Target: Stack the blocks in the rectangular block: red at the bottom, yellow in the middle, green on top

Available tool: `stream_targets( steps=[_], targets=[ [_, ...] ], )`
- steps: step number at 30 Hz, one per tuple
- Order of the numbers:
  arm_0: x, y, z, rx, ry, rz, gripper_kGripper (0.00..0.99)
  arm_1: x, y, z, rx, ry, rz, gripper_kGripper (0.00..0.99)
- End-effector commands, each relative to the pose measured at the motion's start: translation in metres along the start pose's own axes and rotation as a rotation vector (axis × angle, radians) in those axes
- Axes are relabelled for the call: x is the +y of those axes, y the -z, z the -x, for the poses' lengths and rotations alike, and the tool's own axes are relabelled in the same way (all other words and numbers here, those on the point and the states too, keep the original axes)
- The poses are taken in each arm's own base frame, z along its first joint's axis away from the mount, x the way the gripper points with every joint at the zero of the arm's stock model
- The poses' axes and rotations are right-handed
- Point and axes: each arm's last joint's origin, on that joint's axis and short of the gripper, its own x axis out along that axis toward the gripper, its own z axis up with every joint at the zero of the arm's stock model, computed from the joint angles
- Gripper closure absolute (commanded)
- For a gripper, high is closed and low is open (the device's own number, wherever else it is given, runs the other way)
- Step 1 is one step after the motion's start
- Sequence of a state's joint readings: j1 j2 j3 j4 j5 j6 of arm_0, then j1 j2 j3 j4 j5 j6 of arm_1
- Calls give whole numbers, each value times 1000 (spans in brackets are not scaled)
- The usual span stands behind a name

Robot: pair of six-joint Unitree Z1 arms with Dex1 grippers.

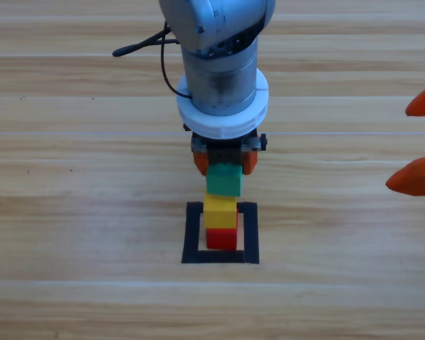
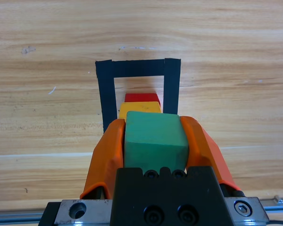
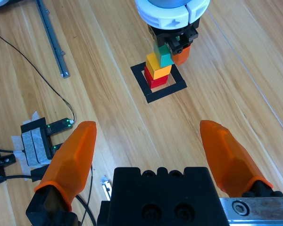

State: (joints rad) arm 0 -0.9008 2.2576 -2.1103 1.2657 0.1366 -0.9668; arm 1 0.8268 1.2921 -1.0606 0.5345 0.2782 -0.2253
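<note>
The left tool [image 1: 224,164] came in over the middle of the counter [image 1: 71,212], its orange jaws pinching the green cube [image 1: 224,180] by two opposite flat sides. Was the cube down on the yellow cube [image 1: 220,211] or a hair above it? I could not tell. Yellow sat on the red cube [image 1: 222,238], inside the black tape square [image 1: 191,234]. These looked light, stiff and smooth, a stack easily nudged, so letting go called for care. Open wood lay all round the square. The right tool [image 3: 151,146] waited at the right edge, jaws spread wide.
</note>
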Motion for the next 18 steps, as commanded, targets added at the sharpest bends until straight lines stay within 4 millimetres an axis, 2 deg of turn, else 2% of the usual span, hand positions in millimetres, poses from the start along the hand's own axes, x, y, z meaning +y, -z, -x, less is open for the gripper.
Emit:
stream_targets(
  steps=[1,18],
  targets=[
    [-10,6,-23,33,-39,-30,990,-10,3,-18,52,-14,-33,22],
    [0,7,-22,42,-62,-27,990,-12,4,-23,68,-16,-38,22]
  ],
)
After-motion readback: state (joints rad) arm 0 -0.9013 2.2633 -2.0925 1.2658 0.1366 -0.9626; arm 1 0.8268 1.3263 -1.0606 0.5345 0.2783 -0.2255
